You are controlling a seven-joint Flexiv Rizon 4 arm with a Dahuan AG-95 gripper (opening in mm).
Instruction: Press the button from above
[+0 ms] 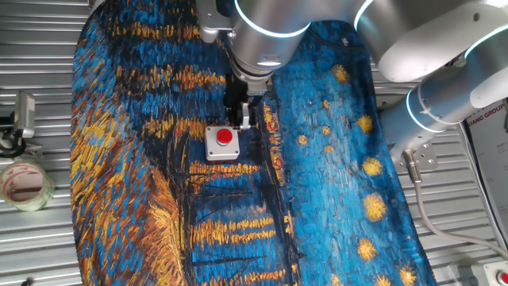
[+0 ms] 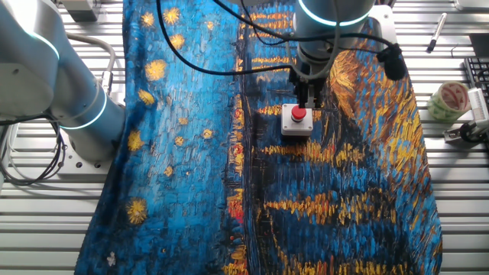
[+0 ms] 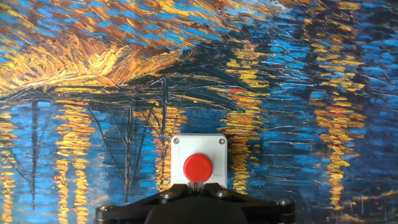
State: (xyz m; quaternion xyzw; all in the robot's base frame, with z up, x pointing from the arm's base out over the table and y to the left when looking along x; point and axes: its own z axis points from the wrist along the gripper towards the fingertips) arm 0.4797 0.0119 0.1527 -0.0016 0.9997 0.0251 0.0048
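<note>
In the hand view, the black gripper point(image 3: 196, 198) body fills the bottom edge, and right beyond it sits the button point(image 3: 198, 166), its red dome centred in a pale square box with a screw at each visible corner. Past the box, the painted cloth point(image 3: 93, 74) of blue and orange strokes stretches to the top of the frame. This view shows the fingertips, closed together.

One fixed view shows what the hand view cannot: the gripper point(image 1: 240, 117) hangs from the silver arm point(image 1: 262, 32) just behind the button point(image 1: 225, 137), its dark fingers low beside the box's far edge. A roll of tape point(image 1: 25, 185) lies on the slatted metal table point(image 1: 32, 238) well off to the side.

The other fixed view shows the gripper point(image 2: 306, 100) pointing down just above the button point(image 2: 298, 115), with two dark fingers visible side by side. Whether they touch each other at the tips I cannot tell from this view. The same tape roll point(image 2: 449, 101) lies off to the right.
</note>
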